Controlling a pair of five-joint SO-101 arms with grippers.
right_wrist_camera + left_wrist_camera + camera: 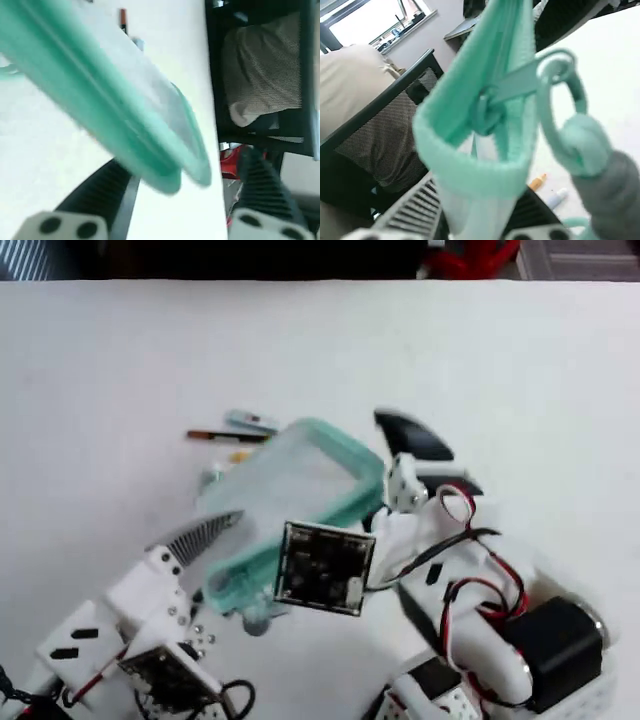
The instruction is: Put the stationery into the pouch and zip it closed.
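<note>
Holds pouch (290, 490) lifted over middle of table (520, 350), zip end pinched in left gripper (470, 222), right gripper (187, 165) spread loose about opposite edge, probably steadying mouth for pens (228, 436) lying toward back edge.

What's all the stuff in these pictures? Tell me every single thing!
pouch: one, see-through with a mint-green edge, lifted over the middle of the table
zip pull: one, mint green with a ring, at the pouch end near the left fingers
pencil: one, dark brown, flat on the table behind the pouch
pale blue thing: one, beside the pencil, too blurry to name
orange thing: one, small, on the table beyond the pouch
table: one, white
chair: one, black mesh, in the room behind
left fingers: one pair, ribbed, closed on the pouch's end
right fingers: one pair, black, spread wide at the pouch's other end
</note>
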